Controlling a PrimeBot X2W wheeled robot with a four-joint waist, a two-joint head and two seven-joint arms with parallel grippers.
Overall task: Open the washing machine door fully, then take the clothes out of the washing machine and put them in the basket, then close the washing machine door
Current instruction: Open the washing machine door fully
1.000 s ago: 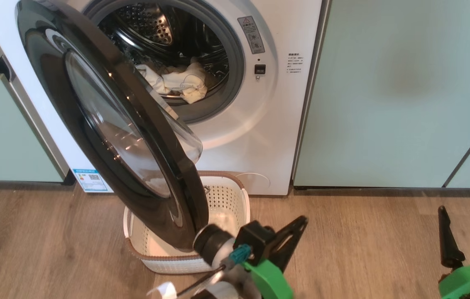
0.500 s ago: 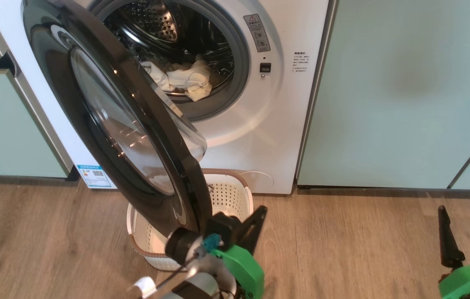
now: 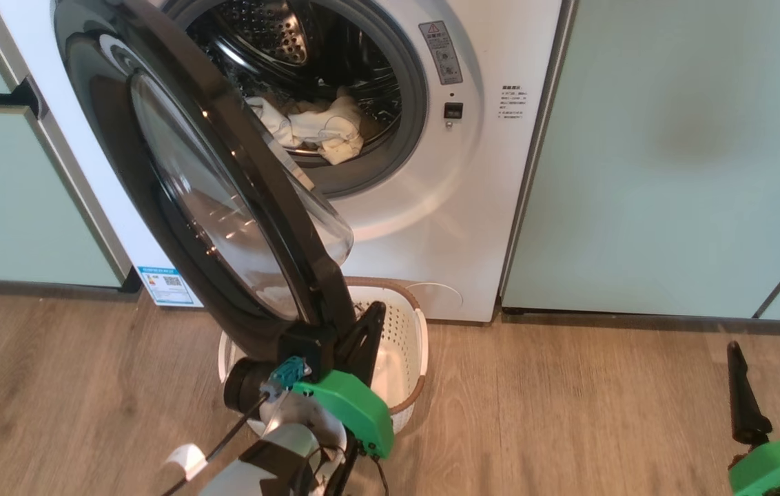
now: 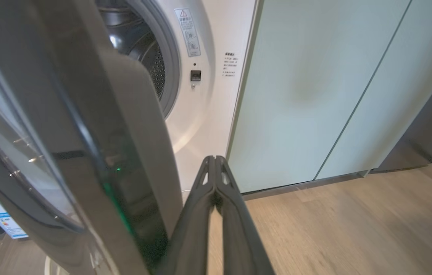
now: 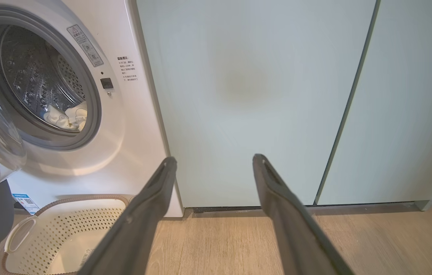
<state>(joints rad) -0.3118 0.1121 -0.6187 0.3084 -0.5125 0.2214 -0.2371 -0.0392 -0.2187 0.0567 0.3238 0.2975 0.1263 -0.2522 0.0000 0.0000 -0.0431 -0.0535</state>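
L gripper [image 3: 376,313] tips together beside washing machine door [image 3: 204,207] lower edge, door ajar over basket [image 3: 400,331], R gripper [image 3: 761,351] spread above floor [image 3: 603,413] at rt

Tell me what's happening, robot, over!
Left gripper shut, beside washing machine door edge. Right gripper open, idle. Clothes in drum. Door overhangs basket.

Pale green cabinets [image 3: 672,151] above wood floor [image 3: 569,413]

Head high, wrists low; all share washing machine [image 3: 431,207].
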